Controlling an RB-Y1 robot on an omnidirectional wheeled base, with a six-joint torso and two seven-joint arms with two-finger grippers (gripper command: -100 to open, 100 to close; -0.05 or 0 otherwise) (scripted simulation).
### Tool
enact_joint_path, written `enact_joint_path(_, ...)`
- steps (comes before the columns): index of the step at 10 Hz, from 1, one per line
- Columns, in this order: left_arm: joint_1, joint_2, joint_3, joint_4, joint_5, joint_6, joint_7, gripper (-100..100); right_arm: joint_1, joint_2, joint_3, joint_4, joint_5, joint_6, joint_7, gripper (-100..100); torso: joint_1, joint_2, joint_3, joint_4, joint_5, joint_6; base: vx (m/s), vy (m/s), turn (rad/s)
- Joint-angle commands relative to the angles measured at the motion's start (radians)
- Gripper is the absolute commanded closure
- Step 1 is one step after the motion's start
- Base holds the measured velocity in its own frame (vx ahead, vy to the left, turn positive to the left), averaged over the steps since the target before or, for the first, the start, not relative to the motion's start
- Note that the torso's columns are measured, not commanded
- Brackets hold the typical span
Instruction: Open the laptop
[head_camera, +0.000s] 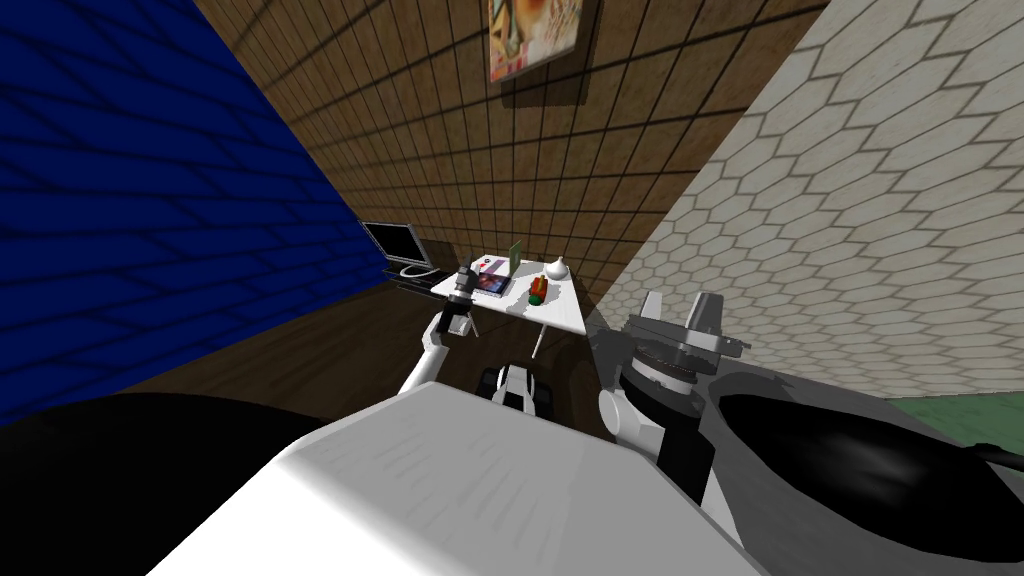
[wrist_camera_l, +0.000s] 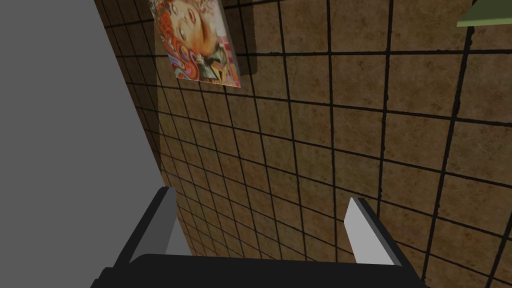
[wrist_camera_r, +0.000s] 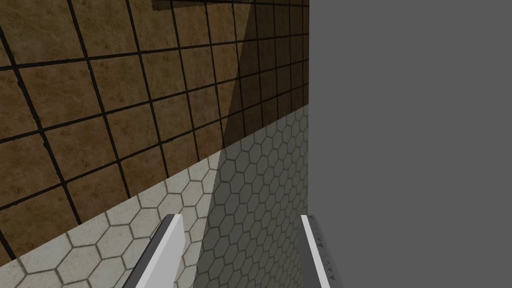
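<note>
The back wall (wrist_camera_l: 350, 125) is brown tile, mottled and matt, with dark grout lines. The side wall (head_camera: 850, 200) is pale hexagon tile, also matt. The blue wall (head_camera: 150, 200) has a flat brick pattern. The worktop (head_camera: 560, 305) is plain white and smooth. The monitor (head_camera: 393, 240) has a dark screen with a faint sheen. The fingers (wrist_camera_l: 367, 235) of the left tool (wrist_camera_l: 261, 196) are smooth, matt light grey.

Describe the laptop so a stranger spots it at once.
Find the white table against the brown tiled wall, right of the monitor. The laptop lies at its left end. It is the only flat slab there; the vase and green card stand upright.
</note>
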Motion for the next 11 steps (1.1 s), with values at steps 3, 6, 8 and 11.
enact_joint_path(3, -0.129, 0.016, 0.006, 0.143, -0.032, 0.037, -0.011, -100, 0.000, 0.000, 0.000, 0.000, 0.000, 0.000, 0.000, 0, -0.001, 0.000, 0.000, 0.000, 0.000, 0.000, -0.030, 0.027, -0.027)
enact_joint_path(6, -0.202, 0.024, 0.008, 0.226, -0.043, 0.053, -0.015, -100, 0.000, 0.000, 0.000, 0.000, 0.000, 0.000, 0.000, 0, -0.001, 0.000, 0.000, 0.000, 0.000, 0.000, -0.026, 0.025, -0.019)
enact_joint_path(8, -0.256, 0.031, 0.010, 0.285, -0.055, 0.069, -0.018, -100, 0.000, 0.000, 0.000, 0.000, 0.000, 0.000, 0.000, 0, -0.001, -0.001, 0.000, 0.000, 0.000, 0.000, -0.018, 0.021, -0.023)
enact_joint_path(11, -0.348, 0.046, 0.011, 0.383, -0.076, 0.103, -0.024, -100, 0.000, 0.000, 0.000, 0.000, 0.000, 0.000, 0.000, 0, -0.001, 0.000, 0.000, 0.000, 0.000, 0.000, -0.023, 0.016, -0.020)
